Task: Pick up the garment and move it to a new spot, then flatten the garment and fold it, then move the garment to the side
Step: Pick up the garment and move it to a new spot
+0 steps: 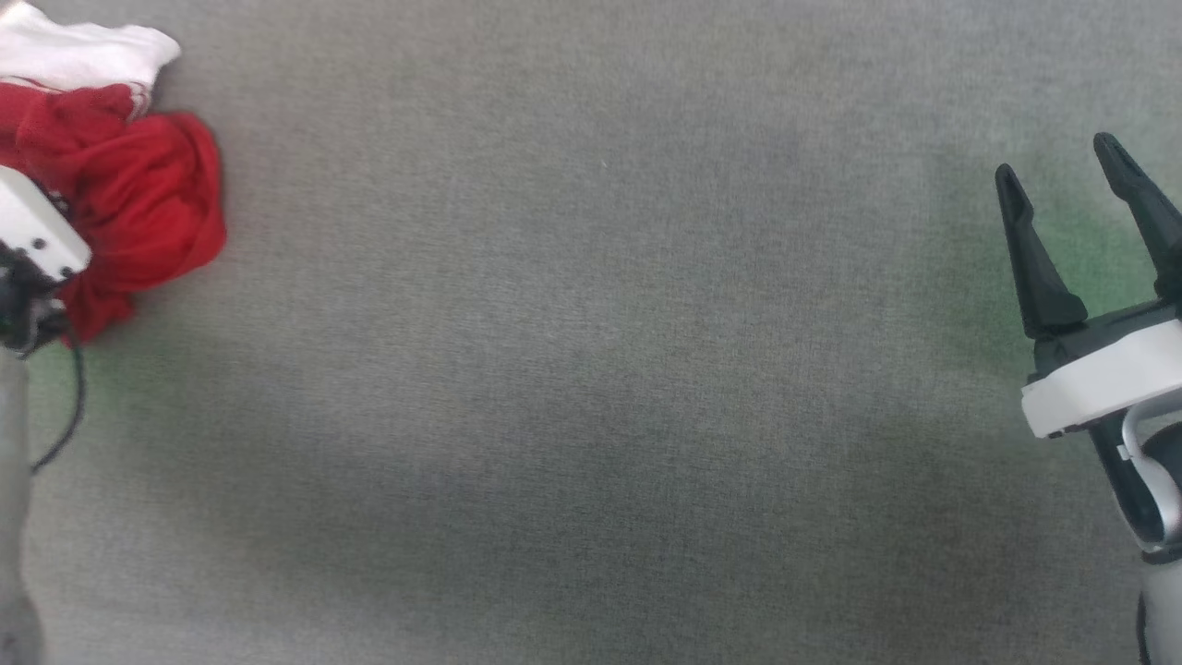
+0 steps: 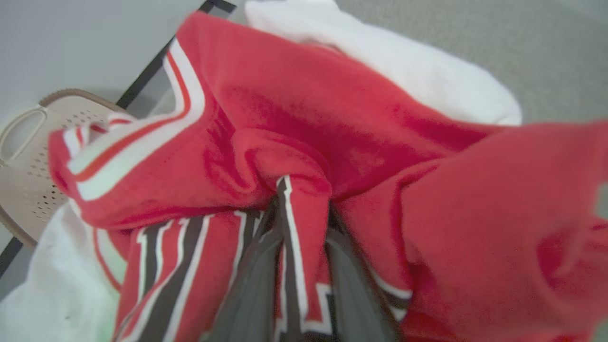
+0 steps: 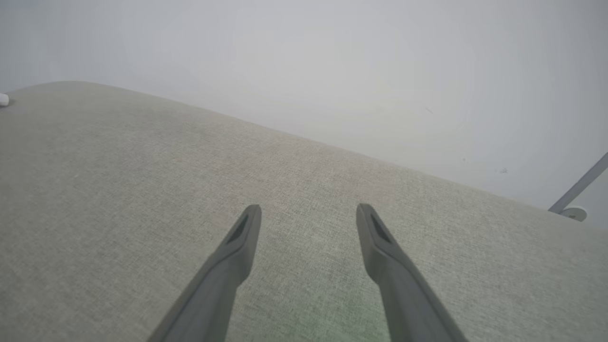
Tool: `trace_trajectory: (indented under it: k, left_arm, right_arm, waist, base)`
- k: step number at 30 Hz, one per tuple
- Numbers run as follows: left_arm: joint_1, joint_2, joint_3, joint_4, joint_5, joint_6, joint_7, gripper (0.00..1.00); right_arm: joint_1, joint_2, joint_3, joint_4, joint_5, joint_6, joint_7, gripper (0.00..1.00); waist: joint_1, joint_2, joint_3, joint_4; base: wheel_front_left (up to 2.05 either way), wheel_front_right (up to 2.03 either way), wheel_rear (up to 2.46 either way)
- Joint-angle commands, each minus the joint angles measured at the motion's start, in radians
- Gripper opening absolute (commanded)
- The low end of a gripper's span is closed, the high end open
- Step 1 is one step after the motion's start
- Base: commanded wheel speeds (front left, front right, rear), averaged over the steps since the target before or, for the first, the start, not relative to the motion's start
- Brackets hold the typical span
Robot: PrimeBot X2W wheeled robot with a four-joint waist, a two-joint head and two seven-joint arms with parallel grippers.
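The garment (image 1: 138, 199), a crumpled red jersey with white sleeves, lies bunched at the far left of the grey surface. Up close, the garment (image 2: 332, 118) shows striped trim and black, white-edged lettering. My left gripper (image 2: 304, 223) is shut on a raised fold of the red cloth, and its grey fingers (image 2: 249, 289) are partly buried in the fabric. In the head view the left arm's white wrist housing (image 1: 32, 231) overlaps the cloth. My right gripper (image 1: 1062, 171) hovers open at the far right, and between its fingers (image 3: 237, 251) there is nothing.
The grey fabric-covered surface (image 1: 591, 369) stretches between both arms. A beige perforated basket (image 2: 28, 161) sits beyond the surface's dark edge (image 2: 142, 76), behind the garment. A thin metal leg (image 3: 579, 185) stands past the far right edge.
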Motion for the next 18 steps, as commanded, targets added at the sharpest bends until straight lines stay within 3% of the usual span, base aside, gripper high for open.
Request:
trace_trajectory:
  k: [1, 10, 18]
  left_arm:
    - [-0.008, 0.024, -0.005, -0.008, 0.014, -0.008, -0.027, 0.0]
    - [-0.078, 0.104, -0.067, -0.074, 0.065, -0.06, -0.165, 0.0]
    - [-0.149, 0.146, -0.14, -0.169, 0.102, -0.081, -0.164, 0.0]
  right_arm:
    - [0.007, 0.009, -0.003, 0.009, -0.002, 0.0, -0.011, 1.0]
    - [0.034, 0.052, -0.009, 0.078, 0.005, 0.0, -0.054, 1.0]
    - [0.06, 0.092, -0.029, 0.122, 0.002, 0.0, -0.093, 1.0]
  waist:
    - [0.0, 0.0, -0.03, 0.009]
    - [0.0, 0.0, -0.15, 0.021]
    - [0.0, 0.0, -0.248, 0.026]
  base:
    - [0.0, 0.0, 0.0]
    - [0.0, 0.0, 0.0]
    - [0.0, 0.0, 0.0]
